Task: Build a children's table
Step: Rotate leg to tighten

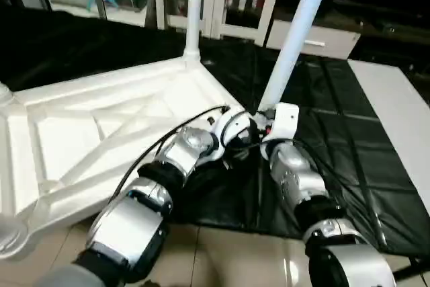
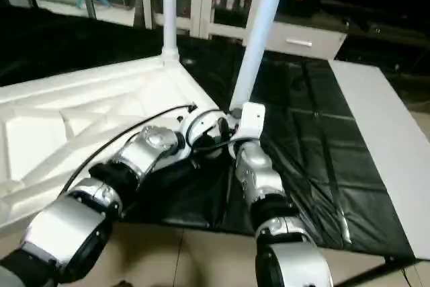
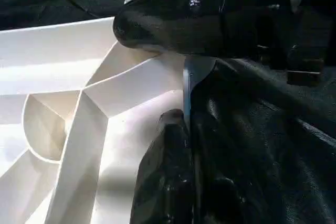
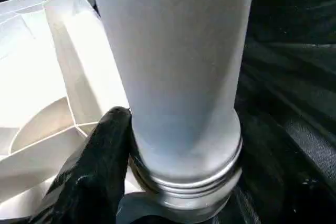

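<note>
Forearms: my two silver forearms sit closest to my eyes, reaching forward and meeting at the near corner of the tabletop.
Tabletop: it lies upside down on the black-covered counter, ribbed underside up, its near edge hanging a little past the counter's edge.
Standing leg: one white leg stands upright in the far corner socket, apparently seated.
Working leg: a second leg rises at a tilt from the near corner, its threaded base at the socket there; I judge it not yet straight or fully home.
Right pincer: my right pincer is clenched around the working leg just above its threaded base, one black finger pressed against its side.
Left pincer: my left pincer is clamped on the tabletop's thin edge wall, one finger on one side and the other on the opposite side.
Handling of leg: a hollow plastic tube, light and stiff, but smooth and tapered, so it may slip when twisted; holding low near the base gives the best control, while the long top will sway.
Handling of tabletop: light, rigid molded plastic that slides easily on the cloth, so it needs bracing by the rim or a rib.
Step in hand: seating this leg, I judge.
</note>
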Controlling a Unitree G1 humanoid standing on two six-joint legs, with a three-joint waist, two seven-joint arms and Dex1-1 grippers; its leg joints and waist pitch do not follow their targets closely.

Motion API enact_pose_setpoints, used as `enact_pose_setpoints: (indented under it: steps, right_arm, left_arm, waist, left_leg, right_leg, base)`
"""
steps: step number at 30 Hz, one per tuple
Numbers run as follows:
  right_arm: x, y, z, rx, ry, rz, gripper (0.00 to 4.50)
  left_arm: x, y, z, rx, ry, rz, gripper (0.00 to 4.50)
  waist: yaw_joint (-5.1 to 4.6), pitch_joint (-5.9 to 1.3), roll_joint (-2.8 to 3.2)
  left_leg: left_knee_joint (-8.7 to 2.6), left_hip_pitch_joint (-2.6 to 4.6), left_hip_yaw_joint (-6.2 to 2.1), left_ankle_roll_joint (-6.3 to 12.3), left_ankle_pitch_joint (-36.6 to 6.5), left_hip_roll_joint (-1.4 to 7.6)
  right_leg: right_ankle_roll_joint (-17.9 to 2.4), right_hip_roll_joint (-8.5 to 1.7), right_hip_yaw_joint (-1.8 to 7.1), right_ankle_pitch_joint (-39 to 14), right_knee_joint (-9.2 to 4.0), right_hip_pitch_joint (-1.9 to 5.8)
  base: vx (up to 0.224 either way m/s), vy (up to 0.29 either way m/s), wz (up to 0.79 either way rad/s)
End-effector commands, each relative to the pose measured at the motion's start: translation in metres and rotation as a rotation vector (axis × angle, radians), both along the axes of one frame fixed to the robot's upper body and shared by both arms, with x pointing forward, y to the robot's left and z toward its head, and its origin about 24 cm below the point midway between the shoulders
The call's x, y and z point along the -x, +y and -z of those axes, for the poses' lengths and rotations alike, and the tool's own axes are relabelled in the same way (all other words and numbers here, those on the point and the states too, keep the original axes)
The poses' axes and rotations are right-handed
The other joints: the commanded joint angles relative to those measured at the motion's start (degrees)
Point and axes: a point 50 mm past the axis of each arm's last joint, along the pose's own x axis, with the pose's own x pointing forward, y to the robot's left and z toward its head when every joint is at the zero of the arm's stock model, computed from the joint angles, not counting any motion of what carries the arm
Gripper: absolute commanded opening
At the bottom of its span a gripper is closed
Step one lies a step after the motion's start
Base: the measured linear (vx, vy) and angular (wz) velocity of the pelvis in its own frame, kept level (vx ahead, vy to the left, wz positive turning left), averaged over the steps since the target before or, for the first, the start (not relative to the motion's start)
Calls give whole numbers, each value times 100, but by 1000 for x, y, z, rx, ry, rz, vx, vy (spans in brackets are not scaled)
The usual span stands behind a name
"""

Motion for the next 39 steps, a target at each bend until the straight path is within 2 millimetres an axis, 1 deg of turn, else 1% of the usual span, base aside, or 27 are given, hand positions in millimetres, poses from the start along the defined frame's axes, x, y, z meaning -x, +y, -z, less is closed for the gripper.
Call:
enact_pose_setpoints:
  steps: [1, 3, 4, 5, 6, 7, 8, 9, 10, 11, 12, 13, 14, 16, 18, 19, 20, 22, 24, 26, 27, 30, 32, 33, 34, 36, 39]
  right_arm:
    - [6, 20, 1, -99, -30, -143, 337]
    - [7, 11, -6, -92, -92, -194, 337]
    - [7, 11, -6, -92, -92, -194, 348]
    - [8, 5, -9, -74, -118, -216, 364]
    - [11, -4, -13, -51, -152, -256, 377]
    - [14, -11, -16, -38, -182, -298, 383]
    - [14, -11, -16, -38, -182, -298, 386]
    - [23, -23, -22, -36, -207, -407, 393]
    - [28, -29, -25, -29, -219, -456, 393]
    - [35, -38, -28, -18, -221, -524, 393]
    - [40, -43, -30, -12, -220, -570, 393]
    - [47, -49, -31, 24, -220, -632, 393]
    - [47, -49, -31, 24, -220, -632, 393]
    - [66, -63, -32, 113, -184, -810, 393]
    - [71, -66, -31, 127, -164, -852, 393]
    - [76, -69, -31, 143, -143, -896, 393]
    - [82, -71, -30, 163, -109, -949, 393]
    - [86, -71, -29, 183, -90, -979, 393]
    - [87, -67, -27, 205, -77, -1007, 393]
    - [86, -62, -25, 227, -75, -1019, 393]
    - [83, -58, -24, 245, -79, -1021, 393]
    - [77, -56, -24, 269, -85, -1006, 393]
    - [66, -52, -25, 301, -95, -992, 393]
    - [65, -52, -26, 302, -94, -991, 393]
    - [62, -51, -26, 312, -95, -986, 393]
    - [58, -51, -27, 327, -96, -976, 393]
    - [56, -50, -27, 328, -94, -996, 393]
  left_arm:
    - [-1, 13, 6, -61, -12, -17, 0]
    - [1, 17, 8, -79, 17, 40, 0]
    - [1, 17, 8, -79, 17, 40, 0]
    - [1, 21, 8, -91, 17, 61, 0]
    - [1, 26, 8, -111, 15, 81, 0]
    - [1, 29, 7, -122, 8, 114, 0]
    - [1, 29, 7, -122, 8, 114, 0]
    - [1, 35, 5, -134, 25, 158, 0]
    - [3, 36, 3, -139, 20, 220, 0]
    - [7, 37, 3, -149, 38, 306, 0]
    - [10, 39, 4, -157, 52, 365, 0]
    - [15, 40, 4, -169, 72, 453, 0]
    - [15, 40, 4, -169, 72, 453, 0]
    - [27, 46, 6, -192, 135, 637, 0]
    - [30, 47, 7, -196, 154, 672, 0]
    - [33, 48, 8, -199, 166, 717, 0]
    - [36, 48, 9, -208, 164, 758, 0]
    - [38, 49, 9, -210, 164, 784, 0]
    - [38, 48, 8, -204, 160, 800, 0]
    - [38, 46, 5, -191, 153, 807, 0]
    - [38, 44, 3, -180, 154, 815, 0]
    - [38, 44, 2, -175, 154, 827, 0]
    - [39, 45, 1, -179, 151, 839, 0]
    - [39, 45, 1, -179, 152, 840, 0]
    - [40, 46, 2, -179, 155, 844, 0]
    - [40, 47, 2, -178, 154, 843, 0]
    - [39, 48, 1, -183, 149, 838, 0]
  waist:
    - [4, -383, 31]
    - [21, -373, 12]
    - [16, -369, 11]
    - [15, -385, 7]
    - [10, -388, 26]
    - [18, -383, 12]
    - [34, -383, -1]
    - [63, -372, 35]
    - [65, -371, 19]
    - [95, -362, 46]
    - [101, -361, 38]
    - [116, -372, 103]
    - [121, -379, 59]
    - [160, -386, 107]
    - [204, -369, 100]
    - [212, -379, 133]
    - [241, -368, 113]
    - [272, -354, 127]
    - [295, -340, 114]
    - [294, -341, 91]
    - [285, -329, 90]
    - [275, -342, 92]
    - [260, -351, 64]
    - [274, -364, 89]
    - [285, -365, 96]
    - [300, -372, 72]
    - [300, -373, 58]
  left_leg:
    - [-463, 84, -108, 52, -1813, 205]
    - [-471, 71, -113, 111, -1835, 206]
    - [-484, 38, -126, 141, -1778, 208]
    - [-481, 39, -131, 138, -1700, 211]
    - [-473, 46, -123, 143, -1666, 212]
    - [-466, 54, -111, 174, -1623, 214]
    - [-463, 39, -111, 215, -1564, 212]
    - [-469, 48, -115, 255, -1513, 211]
    - [-462, 58, -104, 284, -1535, 216]
    - [-477, 53, -123, 335, -1547, 219]
    - [-477, 62, -116, 340, -1547, 235]
    - [-480, 69, -126, 315, -1559, 243]
    - [-462, 75, -109, 290, -1533, 252]
    - [-462, 86, -113, 258, -1513, 257]
    - [-460, 103, -95, 273, -1532, 267]
    - [-464, 109, -96, 230, -1595, 272]
    - [-464, 123, -97, 201, -1677, 277]
    - [-483, 121, -103, 173, -1746, 283]
    - [-494, 135, -109, 35, -2029, 273]
    - [-496, 136, -118, -7, -2081, 270]
    - [-504, 135, -136, -54, -2167, 266]
    - [-503, 153, -137, -96, -2104, 273]
    - [-503, 140, -133, -99, -2030, 274]
    - [-485, 165, -112, -93, -1933, 277]
    - [-480, 173, -108, -85, -1896, 281]
    - [-484, 133, -108, -57, -1699, 277]
    - [-466, 125, -93, -10, -1647, 266]
  right_leg:
    - [-991, -347, 231, -1679, -434, 196]
    - [-931, -353, 226, -1787, -459, 216]
    - [-884, -358, 227, -1818, -451, 239]
    - [-881, -362, 226, -1808, -452, 243]
    - [-909, -360, 231, -1754, -442, 238]
    - [-935, -349, 233, -1674, -444, 228]
    - [-924, -353, 234, -1653, -439, 250]
    - [-905, -336, 233, -1632, -452, 266]
    - [-908, -331, 236, -1605, -450, 252]
    - [-892, -336, 233, -1648, -463, 274]
    - [-914, -336, 243, -1587, -455, 259]
    - [-962, -349, 243, -1529, -442, 261]
    - [-1029, -339, 246, -1359, -425, 252]
    - [-1148, -340, 241, -1151, -399, 263]
    - [-1267, -330, 250, -945, -381, 250]
    - [-1328, -341, 249, -929, -359, 245]
    - [-1327, -333, 244, -971, -378, 253]
    - [-1300, -346, 251, -1056, -377, 260]
    - [-1155, -383, 255, -1641, -435, 239]
    - [-1078, -393, 254, -1864, -452, 234]
    - [-965, -400, 252, -2196, -479, 222]
    - [-980, -396, 255, -2106, -471, 199]
    - [-1041, -387, 252, -1950, -442, 207]
    - [-1141, -385, 256, -1721, -419, 191]
    - [-1172, -383, 259, -1613, -409, 191]
    - [-1232, -362, 253, -1242, -344, 235]
    - [-1256, -372, 255, -1172, -334, 246]
  base:
    - [0, 0, 0]
    - [0, 0, 0]
    - [0, 0, 0]
    - [0, 0, 0]
    - [0, 0, 0]
    - [0, 0, 0]
    - [0, 0, 0]
    - [0, 0, 0]
    - [0, 0, 0]
    - [0, 0, 0]
    - [0, 0, 0]
    - [0, 0, 0]
    - [0, 0, 0]
    - [0, 0, 0]
    - [0, 0, 0]
    - [0, 0, 0]
    - [0, 0, 0]
    - [0, 0, 0]
    - [0, 0, 0]
    - [0, 0, 0]
    - [0, 0, 0]
    - [0, 0, 0]
    - [0, 0, 0]
    - [0, 0, 0]
    - [0, 0, 0]
    - [0, 0, 0]
    - [0, 0, 0]
